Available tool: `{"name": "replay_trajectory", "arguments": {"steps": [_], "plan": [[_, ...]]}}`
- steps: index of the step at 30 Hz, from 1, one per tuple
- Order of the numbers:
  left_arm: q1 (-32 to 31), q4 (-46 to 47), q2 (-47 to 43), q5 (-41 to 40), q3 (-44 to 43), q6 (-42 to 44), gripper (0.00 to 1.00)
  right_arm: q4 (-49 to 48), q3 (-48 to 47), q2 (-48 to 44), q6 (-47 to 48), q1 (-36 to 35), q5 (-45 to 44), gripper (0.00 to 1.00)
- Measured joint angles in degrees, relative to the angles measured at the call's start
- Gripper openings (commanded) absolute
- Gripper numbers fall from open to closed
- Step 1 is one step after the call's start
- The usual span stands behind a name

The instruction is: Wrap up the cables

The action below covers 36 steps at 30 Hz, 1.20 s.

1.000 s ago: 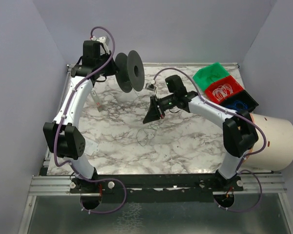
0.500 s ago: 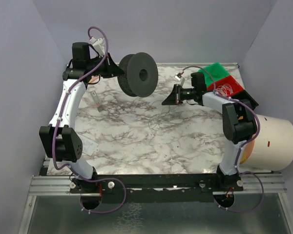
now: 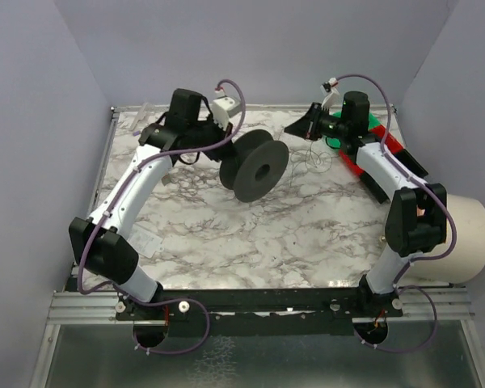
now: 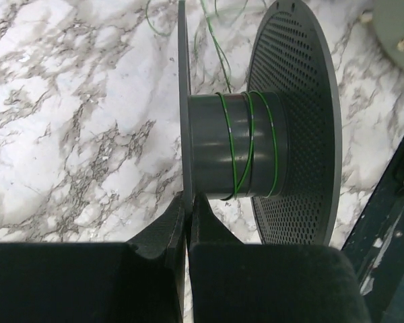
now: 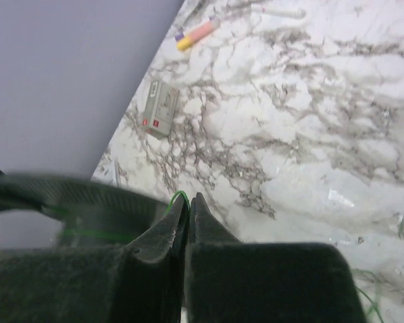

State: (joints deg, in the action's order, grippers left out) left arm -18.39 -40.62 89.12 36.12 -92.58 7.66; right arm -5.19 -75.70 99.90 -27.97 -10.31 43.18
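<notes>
2 arms (image 3: pixel 137 182), 1 black spool (image 3: pixel 255 166), 3 bins (image 3: pixel 393 143), 1 white bucket (image 3: pixel 461 238), 1 marker (image 5: pixel 198 32), 1 green cable (image 4: pixel 223 145) on spool.

My left arm (image 3: pixel 137 182) and right arm (image 3: pixel 380 166) are white tubes joined by bulky black joints (image 3: pixel 105 246). Thick purple cords (image 3: pixel 362 76) loop along both. My fingers (image 4: pixel 165 239) are matte black, wedge-shaped, tapering to thin tips.
</notes>
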Motion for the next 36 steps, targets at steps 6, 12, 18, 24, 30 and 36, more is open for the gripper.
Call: {"name": "replay_trajectory", "arguments": {"steps": [6,12,18,24,30,36], "plan": [[-7.89,-0.02,-0.15,-14.27,1.7,3.39,0.0,10.49,-12.44,2.89,2.75,1.31,4.85,0.0],[-7.98,2.47,-0.02,-31.19,3.48,2.67,0.0,20.79,-18.43,3.82,5.53,0.85,14.03,0.01],[-8.9,4.39,2.25,-41.81,3.43,0.33,0.0,12.57,-11.63,0.52,-3.13,-3.08,25.22,0.0],[-9.01,5.35,4.85,-45.75,3.19,-1.38,0.0,8.81,-7.85,-1.92,1.64,-8.98,29.44,0.12],[-8.94,5.7,4.57,-43.25,1.18,-1.16,0.0,15.98,-1.46,-8.41,36.39,-8.7,17.18,0.49],[-8.96,5.05,1.77,-37.24,-1.2,0.07,0.0,17.77,1.99,-5.42,58.29,-8.44,5.16,0.59]]}}
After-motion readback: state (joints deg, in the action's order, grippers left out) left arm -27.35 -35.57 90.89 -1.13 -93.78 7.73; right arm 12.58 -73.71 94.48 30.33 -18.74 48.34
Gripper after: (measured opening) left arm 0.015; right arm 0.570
